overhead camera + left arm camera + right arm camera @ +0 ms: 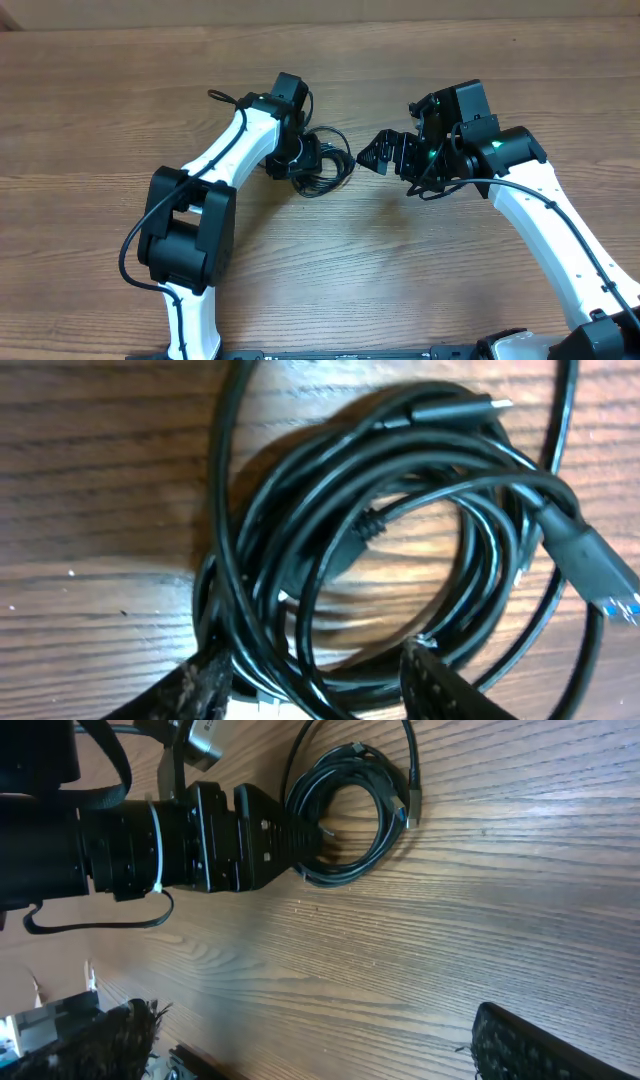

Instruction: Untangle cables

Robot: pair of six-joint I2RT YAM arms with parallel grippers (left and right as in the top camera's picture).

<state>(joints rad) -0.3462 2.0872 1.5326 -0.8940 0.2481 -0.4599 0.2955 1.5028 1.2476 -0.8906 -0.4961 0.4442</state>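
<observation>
Overhead: my left gripper sits over the cables and hides part of the coil and where it meets them. The plug ends are too small to pick out there. Left wrist: only the tips of my fingers show, the rest is cut by the bottom edge. The coil's lower arc runs behind them, so I can't tell if I'm gripping. The big plug is clipped at the right edge, and strands run off the top. Right wrist: my right gripper has both fingers cut off and blurred in the bottom corners.
</observation>
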